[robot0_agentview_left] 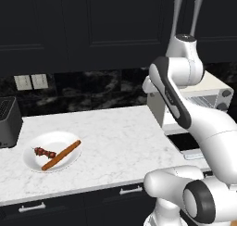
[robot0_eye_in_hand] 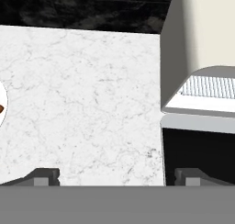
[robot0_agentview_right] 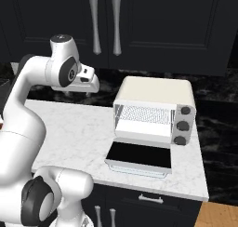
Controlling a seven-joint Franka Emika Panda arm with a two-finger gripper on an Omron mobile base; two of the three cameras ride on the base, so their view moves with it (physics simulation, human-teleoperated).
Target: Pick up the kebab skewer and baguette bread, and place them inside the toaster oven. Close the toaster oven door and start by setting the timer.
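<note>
The kebab skewer (robot0_agentview_left: 44, 152) lies on the white plate (robot0_agentview_left: 32, 164) at the lower left of the left base view, beside the baguette bread (robot0_agentview_left: 61, 155), well apart from my fingers (robot0_eye_in_hand: 117, 178), which hover spread wide and empty over the marble tabletop (robot0_eye_in_hand: 82, 99) at the bottom of the hand view. The skewer is a short stick of dark red-brown chunks; the baguette a long orange-brown loaf. The toaster oven (robot0_agentview_right: 155, 110) stands at centre right of the right base view, its door (robot0_agentview_right: 139, 157) folded down flat, showing dark glass

Veined white marble counter (robot0_agentview_left: 115, 132)
</note>
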